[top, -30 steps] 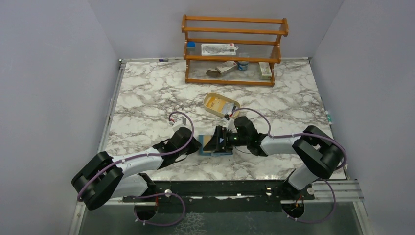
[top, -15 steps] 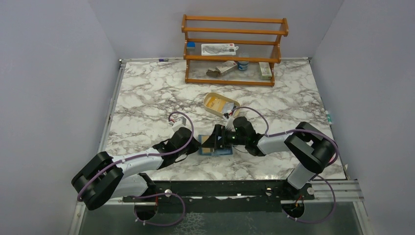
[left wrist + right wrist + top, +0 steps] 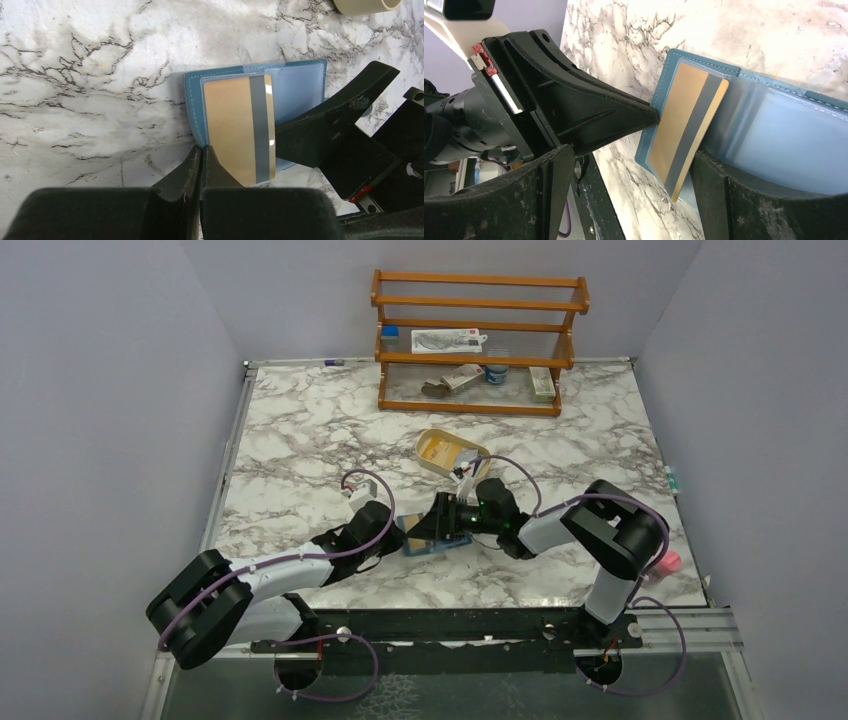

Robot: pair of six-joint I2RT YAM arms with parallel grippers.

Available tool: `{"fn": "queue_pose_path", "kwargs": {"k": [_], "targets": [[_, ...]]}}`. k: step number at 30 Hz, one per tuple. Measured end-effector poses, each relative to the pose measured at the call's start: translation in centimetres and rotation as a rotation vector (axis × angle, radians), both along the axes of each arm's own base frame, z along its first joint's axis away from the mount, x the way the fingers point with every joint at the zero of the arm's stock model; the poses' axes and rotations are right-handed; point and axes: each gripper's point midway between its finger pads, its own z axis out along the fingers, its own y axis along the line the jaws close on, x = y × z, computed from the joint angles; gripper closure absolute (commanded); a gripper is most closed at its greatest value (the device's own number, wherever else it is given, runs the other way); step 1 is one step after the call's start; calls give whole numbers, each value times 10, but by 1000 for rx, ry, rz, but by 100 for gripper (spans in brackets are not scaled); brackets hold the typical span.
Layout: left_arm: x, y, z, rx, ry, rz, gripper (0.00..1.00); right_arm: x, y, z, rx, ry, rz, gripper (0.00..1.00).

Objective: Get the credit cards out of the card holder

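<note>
card holder point(image 3: 300, 85) lies open, flat on marble worktop point(image 3: 300, 440), near side of oval tan tray point(image 3: 450, 453). one credit card point(image 3: 240, 127), tan with grey stripe, half out of slot. left gripper point(image 3: 201, 155) fully closed, tips pressing holder's edge just beside card, holding nothing. right gripper point(image 3: 634, 165) spread wide, jaws either side of card's end, grasping nothing yet. risks: card so thin and flat that jaws may close without catching it; holder may drag along if left gripper's pin slips; pull at angle could jam card in slot.
</note>
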Motion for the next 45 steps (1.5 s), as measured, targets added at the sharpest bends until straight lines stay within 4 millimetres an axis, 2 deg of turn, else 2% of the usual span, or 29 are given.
{"fn": "queue_pose_path", "kwargs": {"k": [11,22,34,45], "targets": [[1,1,0,4,-1,6,100,9,22,0,3,106,28,14],[-1,3,-3,11,6,5,100,1,25,-1,-2,166,59,15],[0,-1,0,-10,1,1,100,-6,7,1,-73,175,60,15],[-1,-2,0,-12,2,-1,100,3,-11,9,-81,162,24,15]]}}
